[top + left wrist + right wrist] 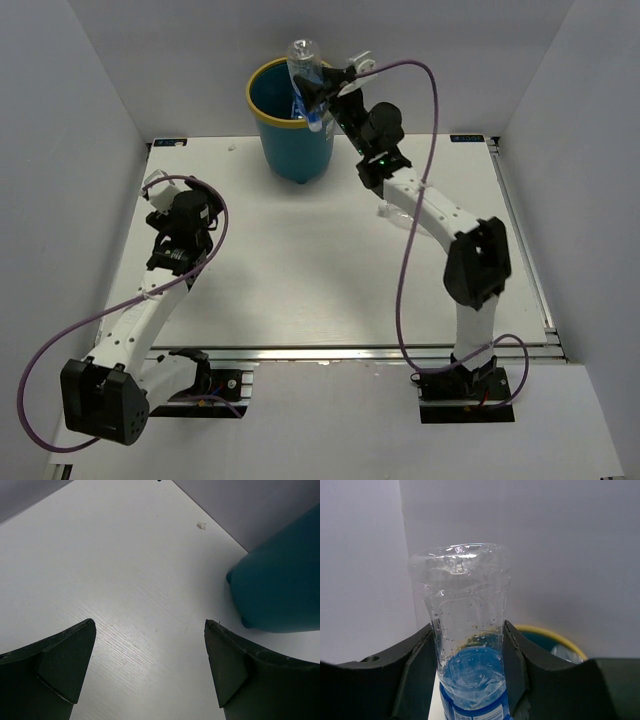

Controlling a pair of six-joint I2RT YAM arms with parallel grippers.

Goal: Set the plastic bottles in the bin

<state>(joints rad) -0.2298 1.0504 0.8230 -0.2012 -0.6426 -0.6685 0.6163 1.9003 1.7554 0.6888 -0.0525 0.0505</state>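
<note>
One bottle [303, 75] in right pincer [322, 95] partly hides bin [280, 135].

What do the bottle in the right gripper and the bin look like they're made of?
Bottle: thin clear plastic with a glossy finish. The wall behind shows through it, and droplets cling to it.
Bin: probably opaque moulded plastic, teal with a yellow rim. The wall is smooth with a dull sheen.
</note>
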